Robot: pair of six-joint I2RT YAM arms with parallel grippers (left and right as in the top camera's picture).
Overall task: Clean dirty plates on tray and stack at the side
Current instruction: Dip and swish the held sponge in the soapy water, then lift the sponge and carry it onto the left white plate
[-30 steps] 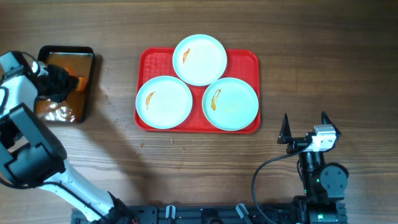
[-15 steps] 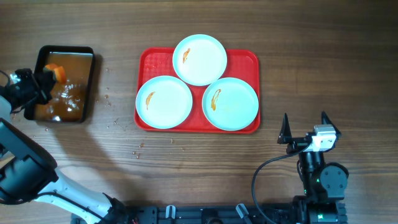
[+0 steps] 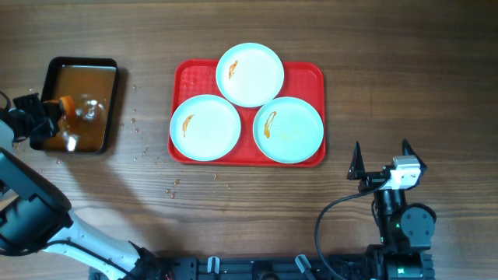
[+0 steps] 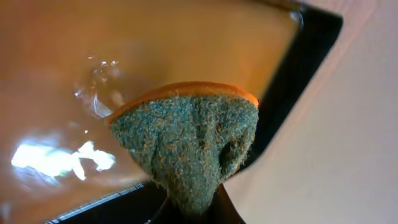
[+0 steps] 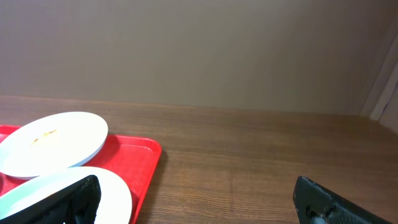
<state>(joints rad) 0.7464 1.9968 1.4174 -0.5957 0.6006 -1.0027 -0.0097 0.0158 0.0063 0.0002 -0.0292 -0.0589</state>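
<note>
While the left gripper [image 3: 47, 111] hangs over the near-left corner of a black tray [image 3: 116, 117] of brown water, clamped on a wet sponge [image 4: 186, 143] with its green scouring face toward the wrist camera and an orange edge above, three soiled plates wait untouched on the red tray [image 3: 307, 74] at mid-table. The far plate [image 3: 250, 75] overhangs the red tray's far edge; the left plate [image 3: 205, 127] and the right plate [image 3: 289, 129] sit side by side nearer the robot, each with an orange-brown smear toward its left side. The right gripper [image 3: 380, 152] is parked near the table's [image 3: 389, 62] right front, well apart from the red tray, its two fingers spread and empty.

No plate yet looks wiped and none is stacked at the side, so the job seems to be at its start. The plates look rigid, shallow and smooth, likely light but slick once wetted, and apt to skate on the red tray under a scrubbing stroke. The best hold is probably a pinch across the raised rim, and the far plate's overhanging lip appears the easiest to reach. The sponge is soft and soaked, so it will probably drip in transit.
</note>
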